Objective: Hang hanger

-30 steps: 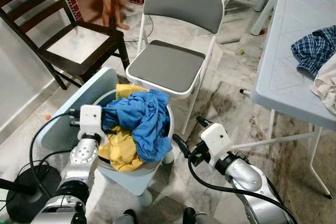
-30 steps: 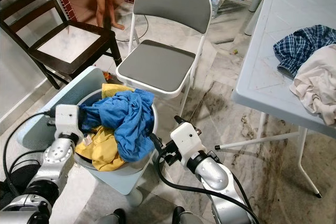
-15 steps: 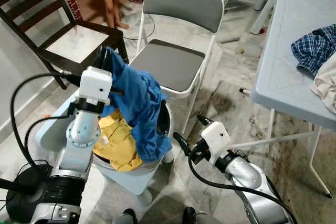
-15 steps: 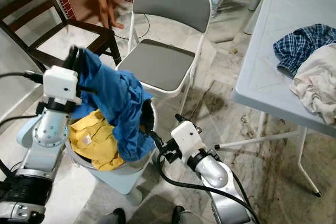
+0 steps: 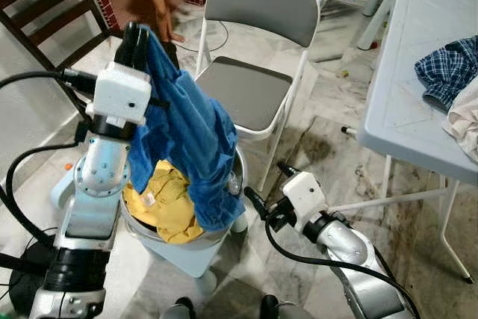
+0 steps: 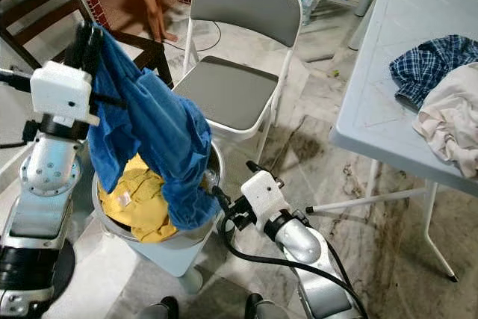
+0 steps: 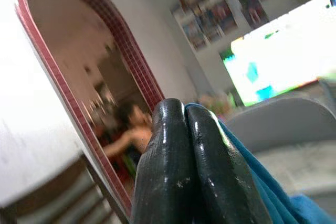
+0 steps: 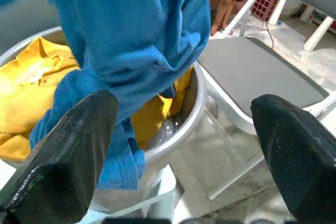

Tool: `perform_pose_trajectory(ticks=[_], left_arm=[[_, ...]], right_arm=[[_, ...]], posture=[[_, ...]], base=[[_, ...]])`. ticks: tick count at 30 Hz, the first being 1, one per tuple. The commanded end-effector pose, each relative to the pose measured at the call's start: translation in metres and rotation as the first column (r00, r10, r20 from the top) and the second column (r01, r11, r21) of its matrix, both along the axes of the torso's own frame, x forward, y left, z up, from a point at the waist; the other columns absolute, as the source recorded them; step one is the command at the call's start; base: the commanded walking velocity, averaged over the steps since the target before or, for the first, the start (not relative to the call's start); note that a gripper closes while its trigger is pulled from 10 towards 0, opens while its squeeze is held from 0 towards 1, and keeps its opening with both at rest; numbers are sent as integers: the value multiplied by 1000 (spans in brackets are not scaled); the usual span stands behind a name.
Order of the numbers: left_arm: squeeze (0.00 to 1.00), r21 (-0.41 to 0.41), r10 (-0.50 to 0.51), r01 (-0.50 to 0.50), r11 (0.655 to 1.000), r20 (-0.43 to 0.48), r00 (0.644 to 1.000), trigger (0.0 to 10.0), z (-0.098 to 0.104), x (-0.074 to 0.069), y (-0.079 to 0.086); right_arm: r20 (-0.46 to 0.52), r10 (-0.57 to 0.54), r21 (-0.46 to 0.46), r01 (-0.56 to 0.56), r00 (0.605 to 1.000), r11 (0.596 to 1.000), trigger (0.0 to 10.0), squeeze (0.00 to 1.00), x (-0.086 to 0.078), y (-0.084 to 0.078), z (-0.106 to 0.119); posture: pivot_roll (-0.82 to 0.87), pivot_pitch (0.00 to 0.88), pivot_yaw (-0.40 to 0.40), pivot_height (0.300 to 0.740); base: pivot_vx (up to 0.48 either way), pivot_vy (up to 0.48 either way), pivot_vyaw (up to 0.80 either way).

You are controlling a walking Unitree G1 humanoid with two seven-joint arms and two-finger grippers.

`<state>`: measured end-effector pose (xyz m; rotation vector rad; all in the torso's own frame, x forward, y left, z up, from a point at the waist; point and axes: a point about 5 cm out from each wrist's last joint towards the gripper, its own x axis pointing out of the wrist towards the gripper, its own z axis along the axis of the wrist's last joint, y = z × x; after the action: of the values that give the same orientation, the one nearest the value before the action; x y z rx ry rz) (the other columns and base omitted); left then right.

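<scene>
1. The left gripper (image 5: pixel 134 35) is standing raised above the metal bucket (image 5: pixel 224 225), its two black fingers (image 7: pixel 194 177) pressed tight together on a fold of the blue cloth (image 5: pixel 190 143).
2. The blue cloth is hanging down from that pinch in a long drape, and its lower end is lying over the bucket's rim on the side nearest the right arm.
3. A yellow garment (image 5: pixel 160 203) is lying inside the bucket, partly under the blue cloth.
4. The right gripper (image 5: pixel 267 193) is sitting low, just beside the bucket, with its fingers spread wide and holding nothing; in the right wrist view the bucket and hanging cloth are showing between the two fingertips.
5. A grey folding chair (image 5: pixel 250 87) is standing right behind the bucket, its seat bare.
6. A dark wooden chair (image 6: pixel 30 5) is standing further back on the robot's left.
7. A pale table (image 5: pixel 411 87) is standing on the robot's right, with a checked shirt (image 5: pixel 448 69) and a cream cloth (image 6: pixel 448 128) lying touching each other near its edge.
8. A person's bare legs (image 5: pixel 160 1) are standing on the floor beyond the chairs.
9. I cannot make out a hanger anywhere in these views.
</scene>
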<state>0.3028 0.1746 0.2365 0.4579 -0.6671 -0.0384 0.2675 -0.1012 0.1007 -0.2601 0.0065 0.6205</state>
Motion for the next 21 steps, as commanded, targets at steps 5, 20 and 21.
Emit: perform_pose_trajectory(ticks=[5, 20, 21], left_arm=[[0, 57, 85, -71, 996, -287, 954, 0, -79, -29, 31], [0, 206, 64, 67, 976, -569, 820, 0, -176, -100, 36], [0, 230, 72, 88, 969, -603, 794, 0, -190, -112, 38]], right_arm=[[-5, 12, -14, -12, 1000, 1000, 10000, 0, -1, -1, -4], [-18, 31, -38, -32, 999, 999, 10000, 0, -2, 1, -12], [-21, 33, -40, -34, 999, 999, 10000, 0, -3, 1, -13]], posture=[[172, 211, -15, 740], [187, 225, -20, 740], [188, 225, -19, 740]], base=[[0, 0, 0], [0, 0, 0], [0, 0, 0]])
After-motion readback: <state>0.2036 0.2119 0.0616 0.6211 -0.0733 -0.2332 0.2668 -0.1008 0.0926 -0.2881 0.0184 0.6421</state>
